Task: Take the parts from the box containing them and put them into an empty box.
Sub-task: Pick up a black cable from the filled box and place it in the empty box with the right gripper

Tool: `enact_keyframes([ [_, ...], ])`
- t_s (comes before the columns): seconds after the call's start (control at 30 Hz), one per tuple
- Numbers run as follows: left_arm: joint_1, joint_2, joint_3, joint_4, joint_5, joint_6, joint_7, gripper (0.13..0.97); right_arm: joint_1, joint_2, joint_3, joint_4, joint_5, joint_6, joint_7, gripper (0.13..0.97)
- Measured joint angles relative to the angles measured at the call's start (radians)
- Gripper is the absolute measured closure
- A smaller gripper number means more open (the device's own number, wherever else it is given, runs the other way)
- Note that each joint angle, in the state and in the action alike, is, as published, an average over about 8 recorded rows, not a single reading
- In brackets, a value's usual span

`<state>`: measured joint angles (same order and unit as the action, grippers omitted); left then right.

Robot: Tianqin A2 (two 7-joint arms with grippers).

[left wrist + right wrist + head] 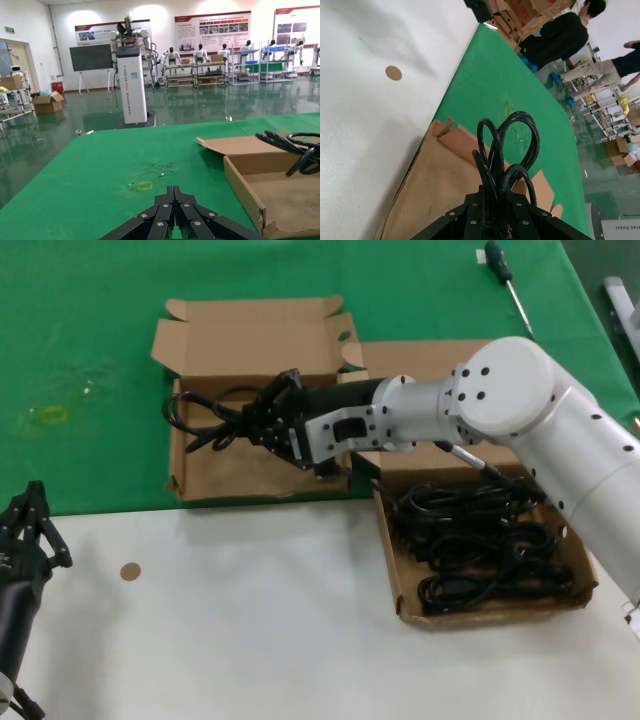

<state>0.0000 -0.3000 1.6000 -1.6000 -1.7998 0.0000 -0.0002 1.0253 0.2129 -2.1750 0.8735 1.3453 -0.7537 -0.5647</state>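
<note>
Right pincer, clamped on my power cord, hangs over the empty box; left pincer parked, grip unclear; no legible labels.

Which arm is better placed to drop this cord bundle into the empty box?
Right: the right gripper holds the cord bundle over the empty box. The left gripper is parked away.
</note>
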Motion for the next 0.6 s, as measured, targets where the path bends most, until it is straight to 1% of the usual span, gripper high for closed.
enact_keyframes([
  [0.43, 0.000, 0.000, 0.000, 0.000, 0.000, 0.000, 0.000, 0.945, 0.023, -0.029, -0.001, -0.081, -0.001, 0.023, -0.039, 0.885],
  [0.6, 0.000, 0.000, 0.000, 0.000, 0.000, 0.000, 0.000, 0.945, 0.026, -0.036, 0.000, -0.095, 0.001, 0.026, -0.047, 0.861],
])
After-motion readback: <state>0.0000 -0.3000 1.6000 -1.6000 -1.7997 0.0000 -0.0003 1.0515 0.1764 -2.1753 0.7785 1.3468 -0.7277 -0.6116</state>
